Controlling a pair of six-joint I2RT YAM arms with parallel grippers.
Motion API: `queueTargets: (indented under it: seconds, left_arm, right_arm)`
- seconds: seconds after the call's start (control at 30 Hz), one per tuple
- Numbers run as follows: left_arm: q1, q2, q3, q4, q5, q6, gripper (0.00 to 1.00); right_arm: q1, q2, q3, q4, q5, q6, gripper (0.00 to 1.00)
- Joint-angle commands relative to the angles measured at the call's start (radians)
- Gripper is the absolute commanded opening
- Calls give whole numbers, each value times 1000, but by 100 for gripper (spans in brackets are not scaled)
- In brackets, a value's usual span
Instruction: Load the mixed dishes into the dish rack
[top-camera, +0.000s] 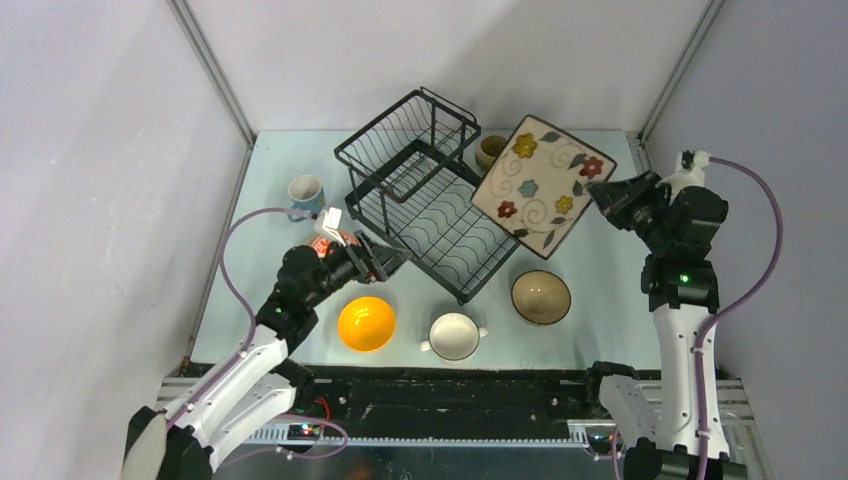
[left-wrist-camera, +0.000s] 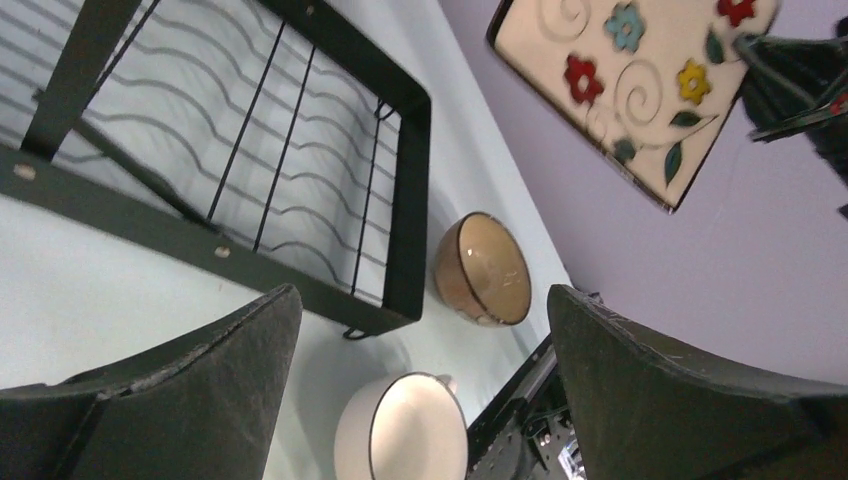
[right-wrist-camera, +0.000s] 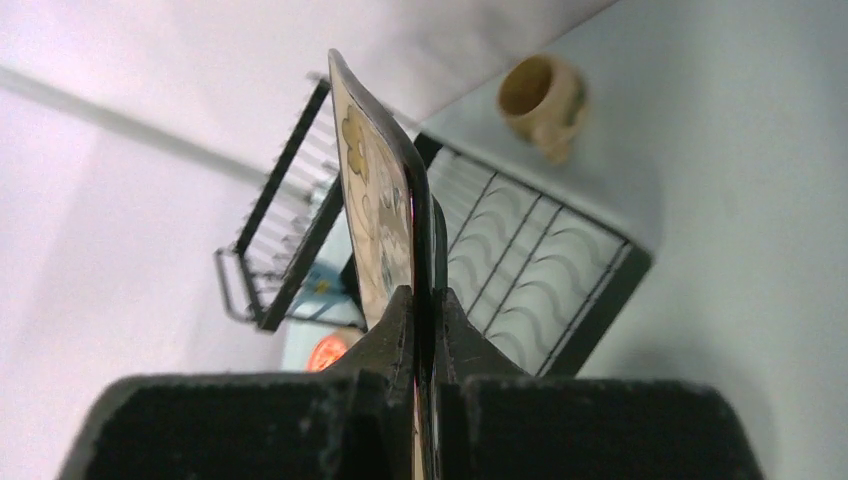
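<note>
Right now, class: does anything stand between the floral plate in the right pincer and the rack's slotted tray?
Nothing visible does. The right pincer holds the floral plate lifted beside the slotted tray's right edge, and no dish shows in its slots. The beige mug stands behind, off that path.

The scene is lit brightly and evenly from above, and only faint, soft shadows are cast on the pale bench (top-camera: 600, 260). A sheen is seen on the orange-yellow bowl (top-camera: 366, 323). In the left wrist view the jaws of the left gripper (left-wrist-camera: 422, 300) are rendered dark and soft. In the right wrist view glare is carried along the edge of the square plate (right-wrist-camera: 378, 190), and the beige mug (right-wrist-camera: 545, 100) is left out of focus.
</note>
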Motion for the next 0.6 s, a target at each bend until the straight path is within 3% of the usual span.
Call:
queueTargets:
  seconds: [0.0,0.2,0.37,0.57]
  left_arm:
    - [-7,35,115,71,23,17,100]
    - [-7,165,191,196,98,-41,100]
    - [-20,240,239,265,161,-94,100]
    - [-58,275,281,293,195,-102,93]
  right_arm:
    - [21,22,94,282,-336,189,0]
    - [89,52,95,368,-445,262,0]
    - [153,56,95,360,-445,246,0]
    - [254,69,95,357,-416,213,0]
